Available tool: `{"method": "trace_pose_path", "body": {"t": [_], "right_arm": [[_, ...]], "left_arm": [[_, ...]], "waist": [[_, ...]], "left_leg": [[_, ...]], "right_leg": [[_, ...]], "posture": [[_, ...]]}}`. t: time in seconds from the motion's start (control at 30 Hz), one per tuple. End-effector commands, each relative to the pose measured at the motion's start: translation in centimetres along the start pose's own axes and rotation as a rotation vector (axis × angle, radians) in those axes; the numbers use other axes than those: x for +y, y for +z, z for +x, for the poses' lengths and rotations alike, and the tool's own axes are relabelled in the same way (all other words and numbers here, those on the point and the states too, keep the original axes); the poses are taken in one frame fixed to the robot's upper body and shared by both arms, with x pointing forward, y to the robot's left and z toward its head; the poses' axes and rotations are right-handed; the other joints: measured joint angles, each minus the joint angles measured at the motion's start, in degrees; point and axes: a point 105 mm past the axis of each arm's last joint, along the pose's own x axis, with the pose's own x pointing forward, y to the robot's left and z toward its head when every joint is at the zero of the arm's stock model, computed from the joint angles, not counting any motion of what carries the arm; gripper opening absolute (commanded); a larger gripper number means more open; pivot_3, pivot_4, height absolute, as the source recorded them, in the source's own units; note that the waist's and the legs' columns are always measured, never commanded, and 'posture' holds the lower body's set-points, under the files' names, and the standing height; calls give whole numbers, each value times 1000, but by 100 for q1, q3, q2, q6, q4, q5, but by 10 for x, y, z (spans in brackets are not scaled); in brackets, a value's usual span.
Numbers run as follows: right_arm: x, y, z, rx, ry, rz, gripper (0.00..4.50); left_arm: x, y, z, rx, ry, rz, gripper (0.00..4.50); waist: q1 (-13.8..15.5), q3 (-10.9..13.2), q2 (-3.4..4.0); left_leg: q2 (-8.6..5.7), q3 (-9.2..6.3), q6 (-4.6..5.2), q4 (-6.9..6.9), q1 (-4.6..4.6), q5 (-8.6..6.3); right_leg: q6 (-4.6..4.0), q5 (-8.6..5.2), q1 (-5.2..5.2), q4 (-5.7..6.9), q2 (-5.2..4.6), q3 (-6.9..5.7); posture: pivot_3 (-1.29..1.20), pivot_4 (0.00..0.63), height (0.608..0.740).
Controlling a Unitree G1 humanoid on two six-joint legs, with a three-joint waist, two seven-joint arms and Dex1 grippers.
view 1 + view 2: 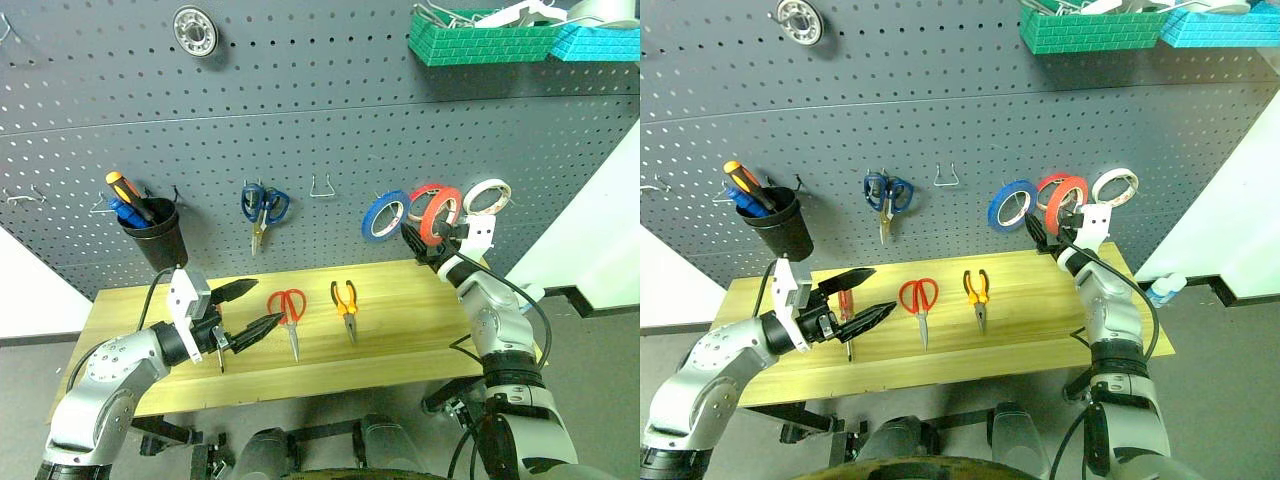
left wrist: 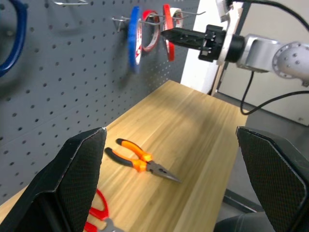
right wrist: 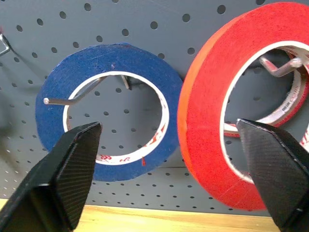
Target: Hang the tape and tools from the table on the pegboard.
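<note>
Down low and closest, left gripper (image 1: 245, 308) held level over the near left part of the table (image 1: 400, 345), black pointed fingers spread wide, nothing between them. Just under it, slim screwdriver (image 1: 847, 318) with dark red handle lying flat on the pale yellow planks. Beside that, scissors (image 1: 289, 316) with round red handles, blades pointing at the near edge. Next along, small pliers (image 1: 346, 305) with orange-and-black handles, also flat on the wood. Right gripper (image 1: 418, 245) stretched out level toward the pegboard (image 1: 330, 130), fingers let go and wide apart, one on each side in front of the tape (image 3: 207, 121). Big red ring hanging on a metal hook, smooth and bright, white inside. Blue roll (image 3: 108, 123) on the next hook, just beside it. Board dark grey, dotted with tiny holes.
</note>
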Motion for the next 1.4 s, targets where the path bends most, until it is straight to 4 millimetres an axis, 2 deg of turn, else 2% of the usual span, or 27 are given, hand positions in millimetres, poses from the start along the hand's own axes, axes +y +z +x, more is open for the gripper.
{"method": "trace_pose_path", "body": {"t": [0.03,0.27,0.43,0.63,0.77,0.87,1.03,1.27,1.4], "right_arm": [[-5,16,-4,-57,-25,-45,4480],[4,7,-21,-51,-12,-39,4480],[11,-7,-32,0,25,-21,4480],[22,-31,-32,116,60,2,4480],[38,-60,-29,270,54,-44,4480],[50,-69,-24,336,22,-52,4480],[61,-73,-17,424,-19,-105,4480],[85,-77,-13,500,1,-19,4480],[85,-78,-12,532,-52,20,4480]], "left_arm": [[2,1,-3,-22,-4,44,4500],[6,-5,-7,-27,-15,39,4500],[9,-6,-19,-30,-11,24,4500],[12,-8,-35,-15,31,25,4500],[13,-10,-46,-4,75,26,4500],[9,-9,-51,2,83,27,4500],[1,-6,-56,4,96,27,4500],[-15,-7,-60,24,110,5,4500],[-22,-5,-60,29,115,-6,4500]], "waist": [[-2,0,0],[-2,-1,0],[-15,-2,-2],[1,3,-5],[7,24,-20],[12,66,-31],[106,199,-36],[217,388,-50],[302,479,-46]], "left_leg": [[0,0,0,0,0,0],[0,1,0,0,-2,0],[4,2,0,0,1,0],[8,7,0,0,6,0],[10,7,1,-2,6,-1],[13,5,0,-2,-10,-1],[16,5,-1,-4,-40,-2],[18,2,0,-29,-52,-4],[19,1,1,-46,-61,-5]], "right_leg": [[0,0,0,0,0,0],[1,0,-2,-1,-8,2],[-4,-3,-2,0,-6,7],[-19,-12,-2,0,-6,11],[-24,-15,-5,-3,-10,12],[-29,-17,-23,-2,-14,13],[-39,-15,-57,-5,-20,13],[-55,-25,-73,-18,-23,10],[-55,-24,-75,-52,-24,8]], "posture": [[-56,0,736],[-69,0,736],[-62,8,736],[-37,36,736],[-17,61,736],[5,89,736],[30,117,736],[66,156,736],[69,176,736]]}}
